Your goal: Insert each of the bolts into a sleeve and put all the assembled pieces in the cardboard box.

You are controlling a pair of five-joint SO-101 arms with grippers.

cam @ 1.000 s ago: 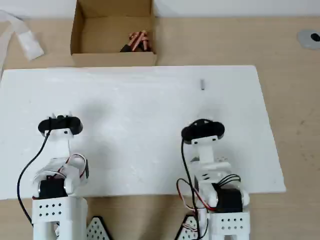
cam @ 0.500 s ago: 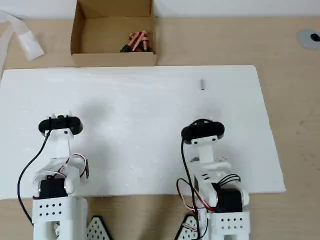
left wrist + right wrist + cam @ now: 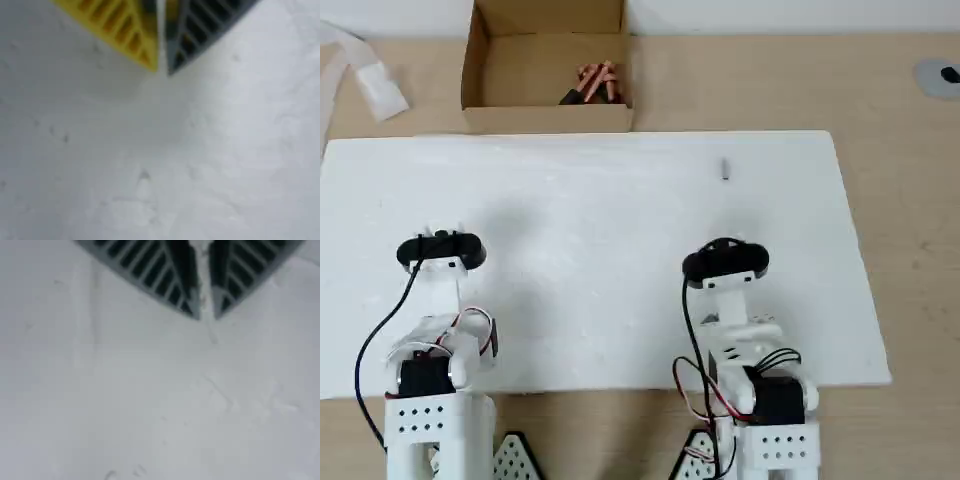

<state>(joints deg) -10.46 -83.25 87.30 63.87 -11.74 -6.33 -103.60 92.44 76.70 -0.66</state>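
The cardboard box [image 3: 472, 70] stands at the back left of the table, and a small pile of copper-coloured assembled pieces [image 3: 594, 82] lies in its right corner. Both arms are folded back near the front edge of the white foam sheet [image 3: 620, 250]. My left gripper [image 3: 161, 69] is shut and holds nothing, its yellow and dark fingers meeting just over the foam. My right gripper [image 3: 204, 316] is likewise shut and without load, its tips close above the sheet. A tiny grey piece [image 3: 725, 169] lies alone on the foam toward the back right.
Crumpled clear plastic [image 3: 370, 85] lies at the far left next to the box. A grey disc [image 3: 938, 77] sits at the table's right edge. The foam sheet spans most of the table between the arms and the box.
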